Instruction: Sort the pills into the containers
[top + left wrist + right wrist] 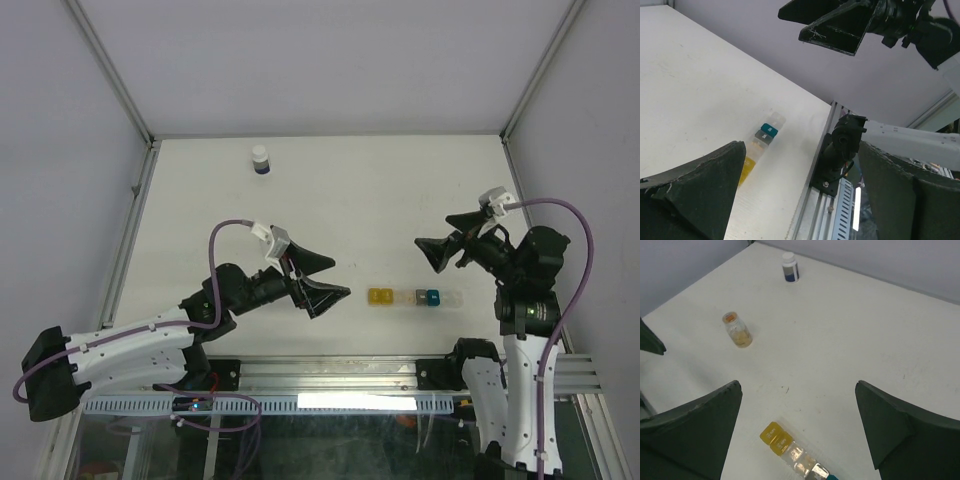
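Note:
The containers (415,297) form a short row near the table's front edge: yellow at the left end, then clear, grey and teal. The same containers (790,450) lie just below my open right gripper (799,385), and the containers (762,142) also show past my left finger. My left gripper (340,278) hovers open and empty left of the row. My right gripper (432,230) hangs open and empty above and behind it. A small clear vial (737,330) with an orange cap holds yellowish contents; single pills I cannot make out. In the top view the vial is hidden.
A white bottle (260,160) with a dark blue band stands at the back of the table, and the bottle (790,267) shows far off in the right wrist view. An aluminium rail (840,200) runs along the near edge. Enclosure walls bound the table.

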`<state>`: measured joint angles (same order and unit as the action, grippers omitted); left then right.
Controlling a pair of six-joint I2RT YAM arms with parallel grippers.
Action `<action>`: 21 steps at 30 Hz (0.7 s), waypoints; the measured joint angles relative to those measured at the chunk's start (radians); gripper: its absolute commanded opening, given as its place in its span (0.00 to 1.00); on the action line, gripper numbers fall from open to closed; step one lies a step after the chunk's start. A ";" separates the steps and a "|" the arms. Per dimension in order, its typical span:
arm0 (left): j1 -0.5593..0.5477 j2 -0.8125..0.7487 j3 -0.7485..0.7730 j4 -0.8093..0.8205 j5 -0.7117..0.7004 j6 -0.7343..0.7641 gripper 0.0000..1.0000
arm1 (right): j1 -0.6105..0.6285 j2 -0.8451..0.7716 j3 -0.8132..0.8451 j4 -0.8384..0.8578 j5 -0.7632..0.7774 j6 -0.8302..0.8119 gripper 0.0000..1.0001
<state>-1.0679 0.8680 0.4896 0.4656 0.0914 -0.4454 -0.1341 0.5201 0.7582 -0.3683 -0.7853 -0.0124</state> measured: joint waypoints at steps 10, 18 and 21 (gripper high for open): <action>0.000 0.064 -0.015 0.045 -0.014 0.084 0.99 | 0.012 0.278 0.057 -0.136 -0.292 -0.310 1.00; 0.000 0.199 -0.019 0.179 -0.026 0.230 0.99 | 0.013 0.366 0.101 -0.352 -0.386 -0.711 0.99; 0.002 0.310 0.005 0.230 -0.042 0.325 0.99 | 0.015 0.384 0.094 -0.432 -0.399 -0.895 0.99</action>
<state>-1.0657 1.1782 0.4950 0.6952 0.0498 -0.1207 -0.1188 0.9039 0.8524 -0.8001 -1.1847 -0.9073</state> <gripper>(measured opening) 0.990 0.996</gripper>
